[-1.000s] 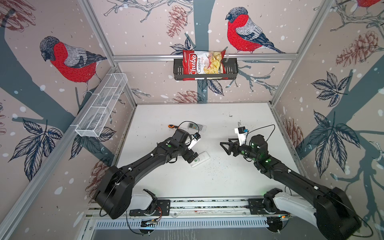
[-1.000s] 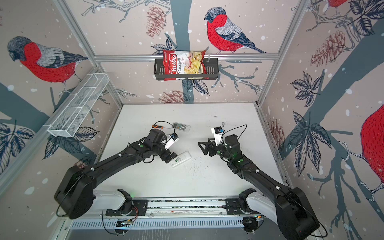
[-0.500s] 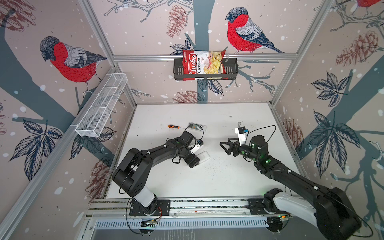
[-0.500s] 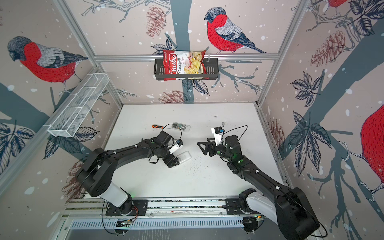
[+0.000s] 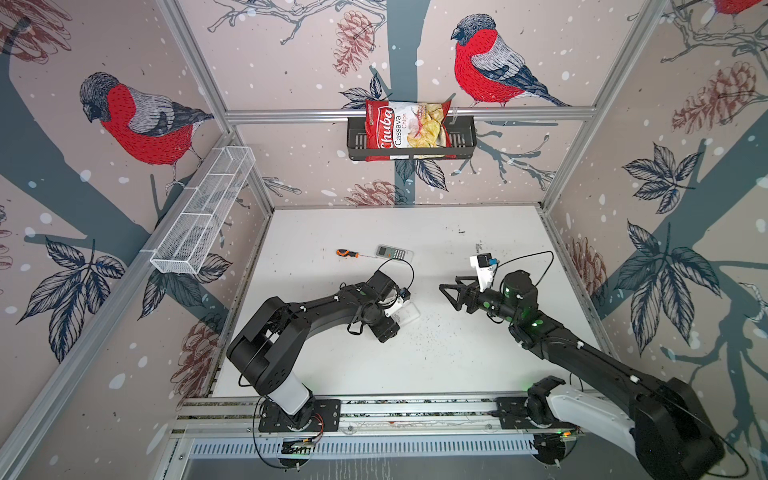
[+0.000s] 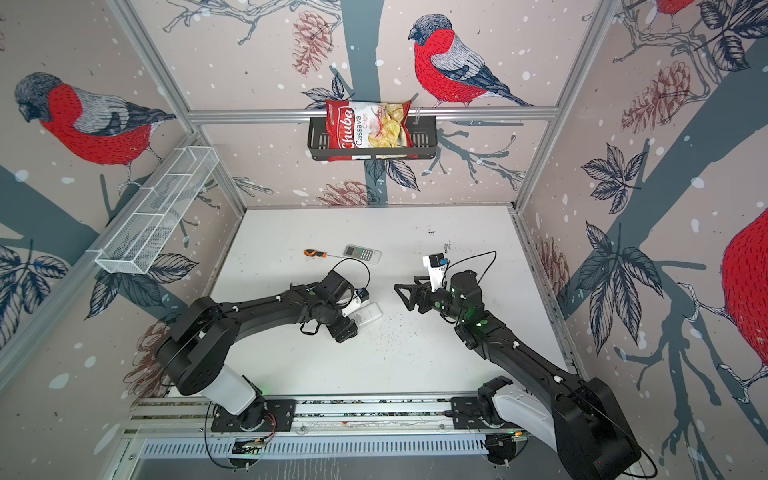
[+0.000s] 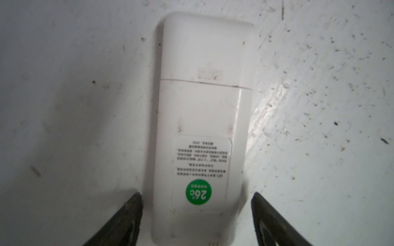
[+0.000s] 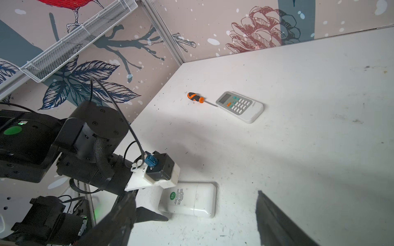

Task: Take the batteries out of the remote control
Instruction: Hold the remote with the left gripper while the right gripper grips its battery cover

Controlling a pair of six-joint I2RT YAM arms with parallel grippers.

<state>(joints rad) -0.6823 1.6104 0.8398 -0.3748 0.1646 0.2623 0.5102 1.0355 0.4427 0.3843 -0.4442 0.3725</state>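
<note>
Remote control, white, face-down on your desk, battery cover on, green sticker showing; left end effector straddles it ungripped, jaws spread; right end effector gapes empty nearby.

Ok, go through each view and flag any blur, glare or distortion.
Left wrist view: the face-down remote is soft, its label unreadable, with glare on the table beside it. Right wrist view: the far remote is sharp, its own fingers blurred dark. Both top views: evenly lit, frame posts splay outward.
</note>
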